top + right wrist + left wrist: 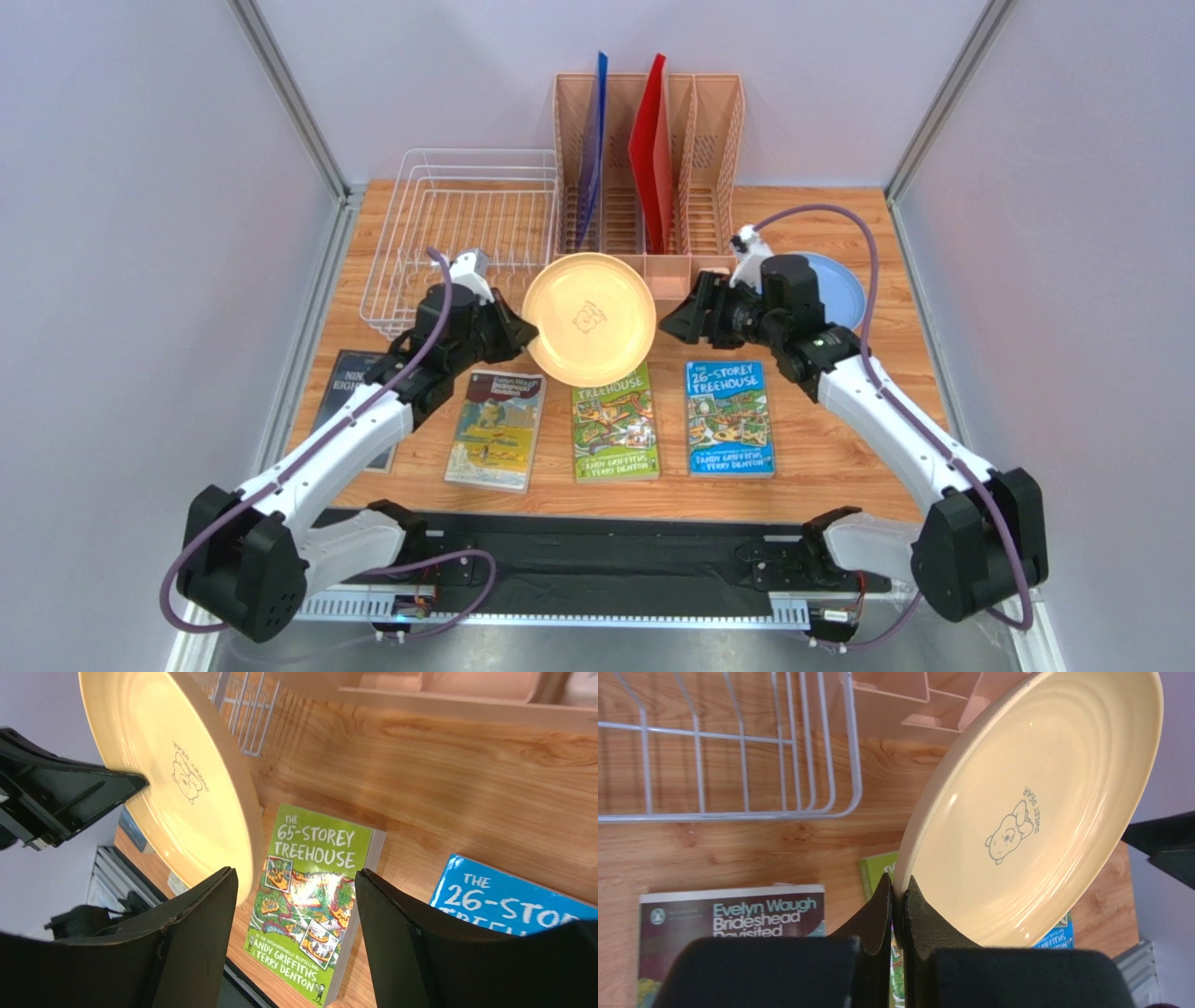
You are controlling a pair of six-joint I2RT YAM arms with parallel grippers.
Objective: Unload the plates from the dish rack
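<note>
A tan plate with a small bear print hangs tilted above the table's middle. My left gripper is shut on its left rim; the left wrist view shows both fingers pinching the plate's edge. My right gripper stands open just right of the plate, facing it. In the right wrist view the plate lies up and left of my right gripper, with nothing between the jaws. A light blue plate lies on the table behind the right arm. The white wire dish rack holds no plates.
A peach slotted organizer at the back holds an upright blue sheet and a red sheet. Several books lie in a row on the wooden table, among them a green one and a blue one.
</note>
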